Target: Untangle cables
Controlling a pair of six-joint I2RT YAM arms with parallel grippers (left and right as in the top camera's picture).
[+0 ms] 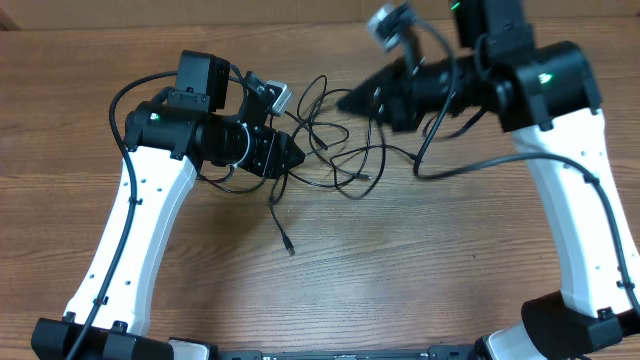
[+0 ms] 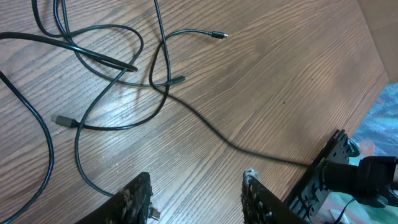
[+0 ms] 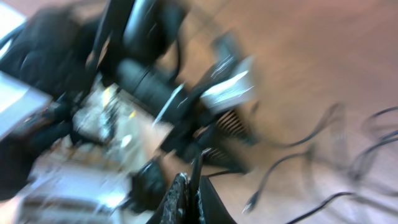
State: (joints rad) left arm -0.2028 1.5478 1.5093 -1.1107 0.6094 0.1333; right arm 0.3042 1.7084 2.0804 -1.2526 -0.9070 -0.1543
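Several thin black cables [image 1: 335,150] lie tangled on the wooden table between the arms, with one loose end and plug [image 1: 290,248] trailing toward the front. My left gripper [image 1: 298,155] is at the tangle's left edge. In the left wrist view it [image 2: 196,180] is open and empty above bare wood, the cable loops [image 2: 124,62] and a small plug [image 2: 65,121] lying beyond it. My right gripper [image 1: 345,100] is at the tangle's upper right. In the blurred right wrist view its fingers [image 3: 189,186] are shut on a thin black cable, and other cables [image 3: 280,168] lie to the right.
The right arm's base [image 2: 348,168] stands at the table's front edge, with something blue [image 2: 385,118] beyond it. The left arm [image 3: 155,87] fills the left part of the blurred right wrist view. Thick arm cables [image 1: 480,165] hang by the right arm.
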